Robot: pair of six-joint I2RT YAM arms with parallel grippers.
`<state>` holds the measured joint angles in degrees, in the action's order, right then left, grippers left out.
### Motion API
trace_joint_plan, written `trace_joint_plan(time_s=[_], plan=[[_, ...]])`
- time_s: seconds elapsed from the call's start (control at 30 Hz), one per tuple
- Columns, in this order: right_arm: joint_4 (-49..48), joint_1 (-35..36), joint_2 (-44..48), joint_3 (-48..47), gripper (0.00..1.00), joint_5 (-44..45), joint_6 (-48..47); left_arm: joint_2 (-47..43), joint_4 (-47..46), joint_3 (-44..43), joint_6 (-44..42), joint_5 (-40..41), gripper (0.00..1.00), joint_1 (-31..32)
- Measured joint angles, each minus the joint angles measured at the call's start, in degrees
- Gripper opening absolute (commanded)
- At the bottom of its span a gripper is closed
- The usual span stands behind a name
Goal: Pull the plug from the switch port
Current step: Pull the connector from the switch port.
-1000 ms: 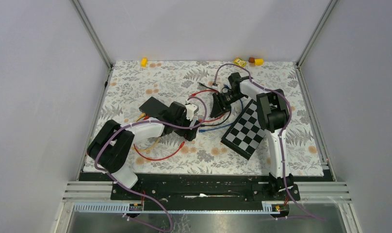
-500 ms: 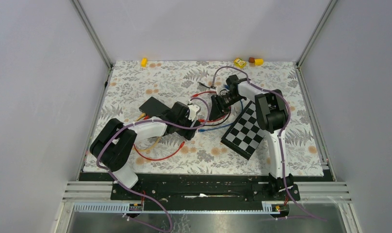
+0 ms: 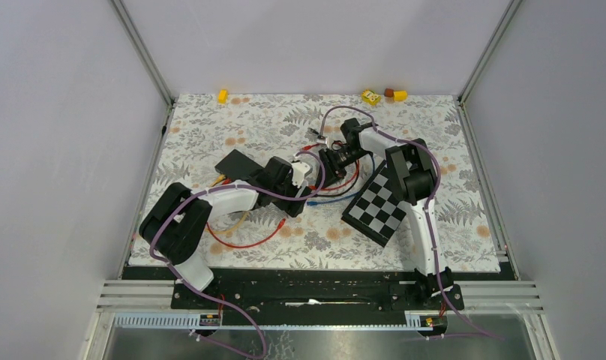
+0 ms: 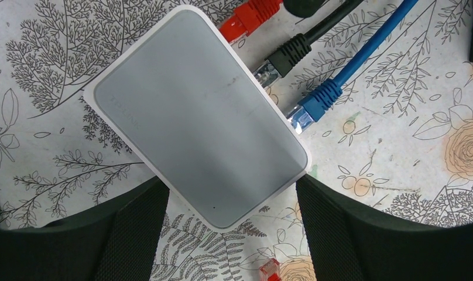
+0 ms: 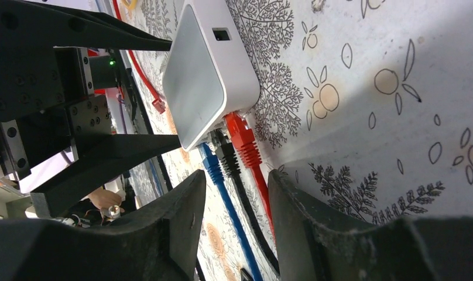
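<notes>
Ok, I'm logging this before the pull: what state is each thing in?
switch: flat on the table, gripped at its sides.
red plug: plugged in.
black plug: plugged in.
blue plug: plugged in.
spare red plug: loose on the table.
left gripper: shut on the switch.
right gripper: open, straddling the cables.

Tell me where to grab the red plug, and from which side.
Grip the red plug by its ribbed boot just behind the switch, coming in along its cable. The black plug sits close beside it, so probably pinch top-and-bottom.
</notes>
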<state>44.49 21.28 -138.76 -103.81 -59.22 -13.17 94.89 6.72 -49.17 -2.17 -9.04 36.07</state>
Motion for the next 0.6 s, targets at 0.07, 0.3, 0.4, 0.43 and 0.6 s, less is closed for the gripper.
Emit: trace_joint_plan(time_s=[0.07,0.3,0.4,0.43,0.6], plan=[[-0.20,0.00,-0.28,-0.15,0.51,-0.72,0.42,0.00,-0.13,0.00,-0.02,-0.20,0.81,0.00],[-1.79,0.00,-0.28,0.20,0.49,-1.31,0.92,0.00,-0.39,0.07,-0.42,-0.57,0.81,0.00],[-3.52,0.00,-0.42,0.63,0.48,-2.43,2.16,0.00,-0.44,0.07,-0.52,-1.11,0.81,-0.02],[-4.22,0.00,-0.66,0.63,0.48,-3.02,2.62,0.00,-0.42,0.07,-0.55,-1.29,0.82,0.00],[-6.86,-0.48,-2.12,1.05,0.47,-6.86,5.51,-0.02,-0.42,0.13,-0.57,-1.51,0.82,-0.13]])
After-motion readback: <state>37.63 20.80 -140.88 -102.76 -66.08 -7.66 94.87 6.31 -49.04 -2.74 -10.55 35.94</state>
